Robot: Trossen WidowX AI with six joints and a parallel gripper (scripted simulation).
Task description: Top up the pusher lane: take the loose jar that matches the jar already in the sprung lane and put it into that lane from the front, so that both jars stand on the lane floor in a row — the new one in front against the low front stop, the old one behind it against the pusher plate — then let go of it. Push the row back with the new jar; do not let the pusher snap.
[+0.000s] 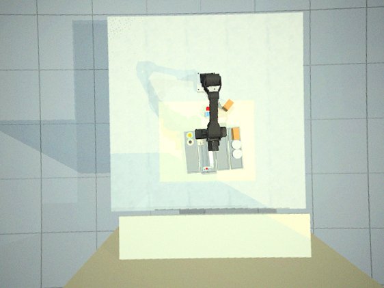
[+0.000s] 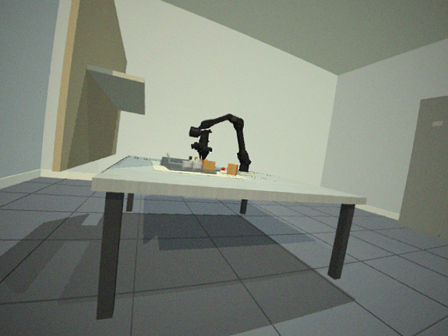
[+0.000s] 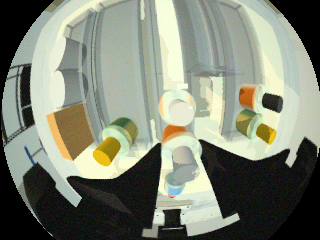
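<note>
Jar (image 3: 184,162): clamped in the gripper (image 1: 210,133) (image 2: 203,157) (image 3: 179,144), just on the near side of the white-capped jar (image 3: 180,112). May tip that neighbour if pushed too high, or slip forward if freed early under spring pressure.

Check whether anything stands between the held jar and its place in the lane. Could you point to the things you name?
Yes: the old jar (image 3: 176,106) stands just ahead of the held jar (image 3: 184,162), and probably must be pushed back. Nothing visible separates the gripper (image 2: 203,158) (image 3: 179,144) from the held jar.
</note>
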